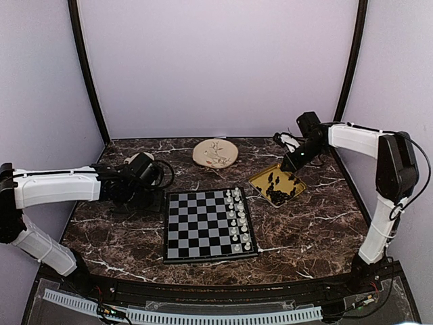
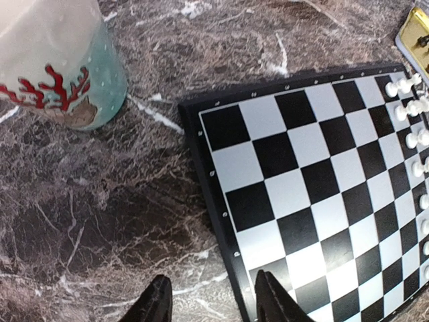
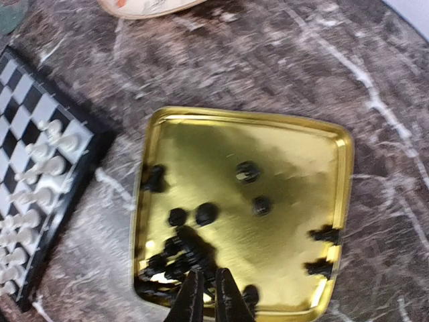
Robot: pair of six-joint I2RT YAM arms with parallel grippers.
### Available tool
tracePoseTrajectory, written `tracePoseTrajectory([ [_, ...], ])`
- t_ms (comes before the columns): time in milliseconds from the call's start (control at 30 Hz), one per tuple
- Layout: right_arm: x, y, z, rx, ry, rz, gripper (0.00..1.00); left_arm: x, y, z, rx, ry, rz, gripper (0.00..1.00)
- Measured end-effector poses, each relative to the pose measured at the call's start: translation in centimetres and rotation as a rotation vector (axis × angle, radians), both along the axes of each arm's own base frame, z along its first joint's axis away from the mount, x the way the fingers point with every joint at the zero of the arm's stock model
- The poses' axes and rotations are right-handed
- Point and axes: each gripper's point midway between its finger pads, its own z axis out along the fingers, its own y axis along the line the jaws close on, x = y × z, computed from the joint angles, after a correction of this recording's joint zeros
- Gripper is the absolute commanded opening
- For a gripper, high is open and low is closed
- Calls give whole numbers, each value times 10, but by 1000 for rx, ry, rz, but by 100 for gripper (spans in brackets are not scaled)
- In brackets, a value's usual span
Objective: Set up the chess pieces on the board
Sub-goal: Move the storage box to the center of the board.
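Observation:
The board (image 1: 203,225) lies mid-table, its left squares bare. Several black chess pieces (image 1: 279,184) lie in a yellow tray (image 1: 260,180). In the right wrist view most are heaped at the tray's near left corner (image 3: 175,258), and a few are scattered (image 3: 247,172). My right gripper (image 3: 209,298) hangs over that heap with only a narrow slit between its fingers; I cannot make out anything in them. My left gripper (image 2: 213,303) is open and empty, low at the board's left rim (image 2: 221,221), one finger (image 2: 155,305) over the table and the other over the board.
White pieces (image 1: 237,220) fill the board's two right columns. A beige patterned plate (image 1: 215,153) sits at the back. A pale mug with red coral marks (image 2: 57,64) stands left of the board, close to my left arm.

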Motion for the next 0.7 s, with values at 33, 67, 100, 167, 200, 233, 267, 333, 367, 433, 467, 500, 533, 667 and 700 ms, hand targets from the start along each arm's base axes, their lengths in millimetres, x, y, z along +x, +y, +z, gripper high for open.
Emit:
tracePoseTrajectory([
  [33, 12, -6, 1, -10, -20, -25, 3, 4, -2, 4, -9, -14, -3, 43],
  [67, 23, -13, 0, -23, -32, -55, 1, 7, -5, 9, -17, -28, -8, 43],
  [100, 30, -21, -4, -41, -38, -83, 0, 10, -8, 14, -27, -40, -11, 43],
  [167, 33, -36, -14, -77, -25, -124, 0, 15, -13, 22, -43, -64, -21, 42],
  [200, 33, -41, -18, -92, -19, -136, 0, 17, -15, 24, -47, -71, -23, 42],
  [233, 31, -47, -24, -113, -11, -146, 0, 18, -16, 25, -50, -76, -25, 42],
  [267, 28, -50, -28, -130, -3, -151, 0, 18, -16, 25, -50, -78, -28, 42],
  [333, 22, -55, -37, -161, 17, -157, 0, 19, -17, 24, -47, -78, -33, 42],
  [367, 17, -58, -42, -179, 33, -160, 0, 20, -17, 22, -44, -76, -34, 42],
  [433, 10, -63, -51, -208, 54, -164, 0, 20, -18, 19, -40, -69, -37, 42],
  [467, 7, -65, -54, -223, 62, -166, 0, 20, -18, 18, -39, -65, -39, 41],
  [500, 4, -68, -58, -237, 71, -169, 0, 20, -19, 16, -38, -61, -41, 41],
  [533, 1, -71, -62, -250, 78, -172, 0, 20, -19, 15, -37, -58, -43, 41],
  [667, -7, -77, -70, -281, 98, -174, 0, 20, -22, 12, -42, -52, -55, 41],
  [700, -8, -77, -71, -284, 101, -173, 0, 20, -23, 12, -43, -52, -56, 41],
])
